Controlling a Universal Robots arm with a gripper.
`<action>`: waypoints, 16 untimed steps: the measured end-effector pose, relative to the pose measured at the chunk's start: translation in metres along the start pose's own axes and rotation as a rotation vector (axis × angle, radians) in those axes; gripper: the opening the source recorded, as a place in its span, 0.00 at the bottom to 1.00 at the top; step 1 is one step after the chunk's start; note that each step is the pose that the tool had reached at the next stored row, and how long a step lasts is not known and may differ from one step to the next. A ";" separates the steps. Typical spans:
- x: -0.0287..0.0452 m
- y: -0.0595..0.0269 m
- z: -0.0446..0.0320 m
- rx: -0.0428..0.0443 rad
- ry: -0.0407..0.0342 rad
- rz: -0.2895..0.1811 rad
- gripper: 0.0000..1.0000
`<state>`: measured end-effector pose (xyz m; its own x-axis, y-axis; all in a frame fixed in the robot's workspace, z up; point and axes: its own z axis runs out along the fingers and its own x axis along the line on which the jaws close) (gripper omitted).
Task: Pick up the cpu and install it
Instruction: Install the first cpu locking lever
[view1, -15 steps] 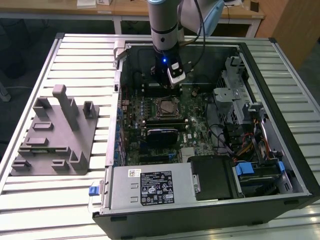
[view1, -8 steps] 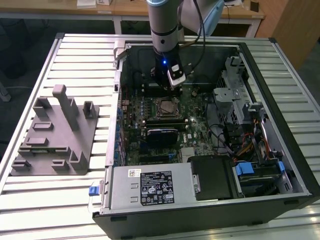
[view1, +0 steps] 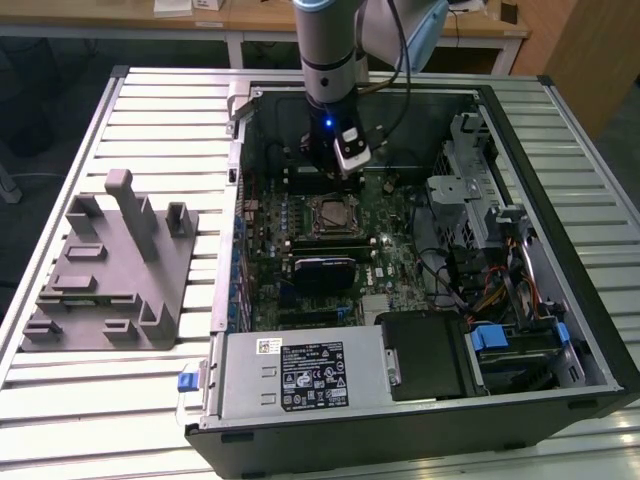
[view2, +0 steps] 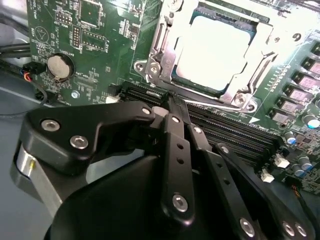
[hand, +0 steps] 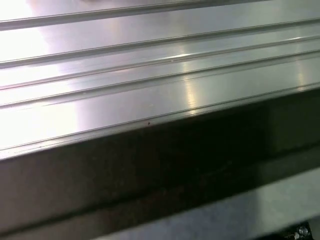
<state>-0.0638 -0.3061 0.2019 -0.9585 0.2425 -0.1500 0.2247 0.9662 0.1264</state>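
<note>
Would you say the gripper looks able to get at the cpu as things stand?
Probably yes from above: the gripper is close beside the cpu with nothing over its top, though the socket's metal frame hugs its edges.

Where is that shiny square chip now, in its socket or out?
In. The cpu lies flat within the metal socket frame on the green motherboard; the gripper is beside the socket, not touching the cpu.

cpu (view2: 215, 50), flat silvery sq, lying level in metal socket frame (view2: 156, 47), on green mobo (view2: 100, 45)
</note>
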 end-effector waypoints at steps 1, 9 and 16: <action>0.0007 -0.0002 0.0000 -0.0011 0.0002 0.000 0.11; 0.0026 -0.0011 0.0039 -0.0020 0.0005 0.000 0.11; 0.0045 -0.0008 0.0044 -0.0021 0.0004 0.000 0.11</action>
<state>-0.0675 -0.3054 0.1968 -0.9585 0.2429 -0.1496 0.2247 0.9659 0.1285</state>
